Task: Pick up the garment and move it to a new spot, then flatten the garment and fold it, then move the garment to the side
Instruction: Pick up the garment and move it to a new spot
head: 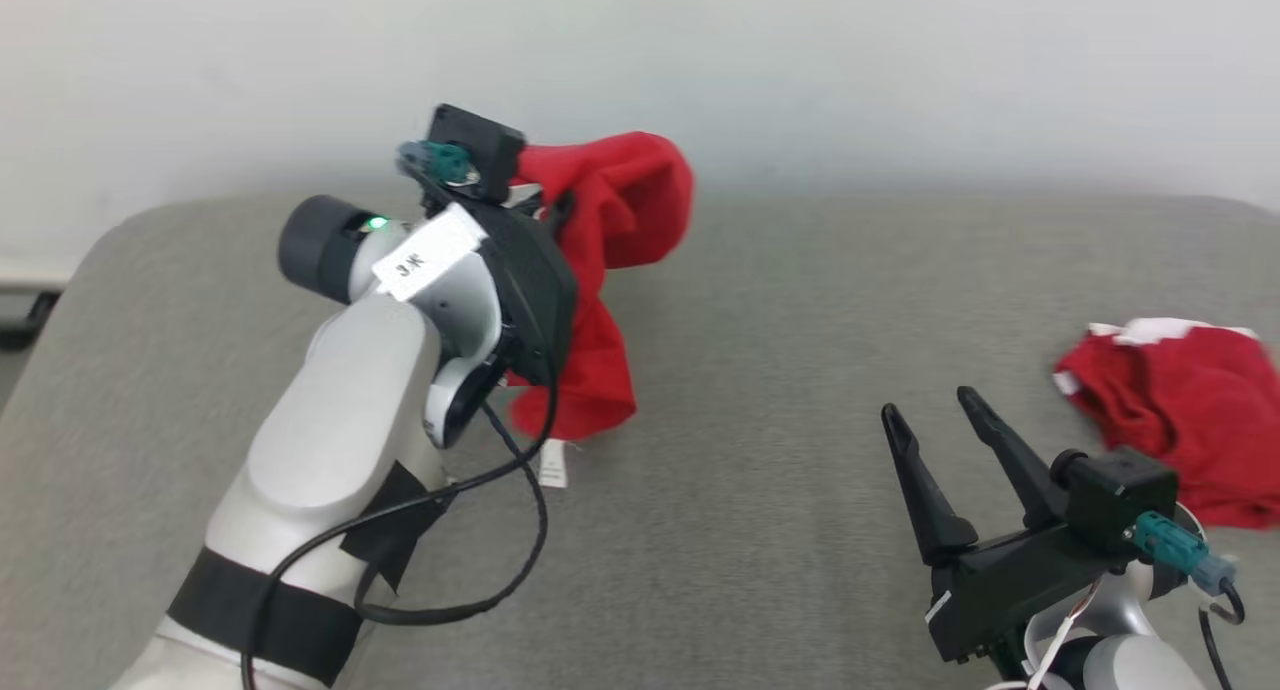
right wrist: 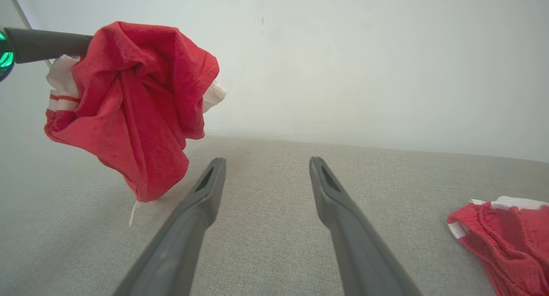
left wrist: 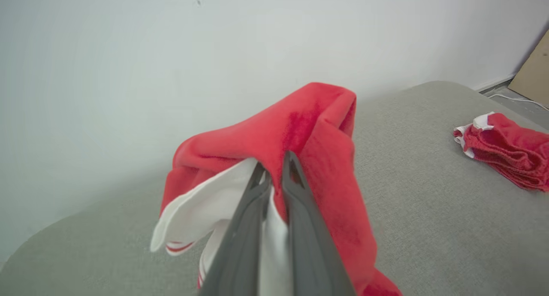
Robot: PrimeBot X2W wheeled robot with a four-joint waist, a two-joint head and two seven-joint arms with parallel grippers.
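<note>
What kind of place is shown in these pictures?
Probably an indoor test room for folding clothes: a wide grey cloth-covered surface, a bare white wall behind it, a red garment hanging from the left gripper, and a second garment lying on the surface.

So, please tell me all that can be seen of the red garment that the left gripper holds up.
The red garment is soft, knit-looking cloth with white parts that carry thin red stripes. The left gripper is shut on an upper fold, so it hangs bunched and wrinkled above the grey surface. A small white label dangles from its lowest tip; whether that touches the surface cannot be told.
</note>
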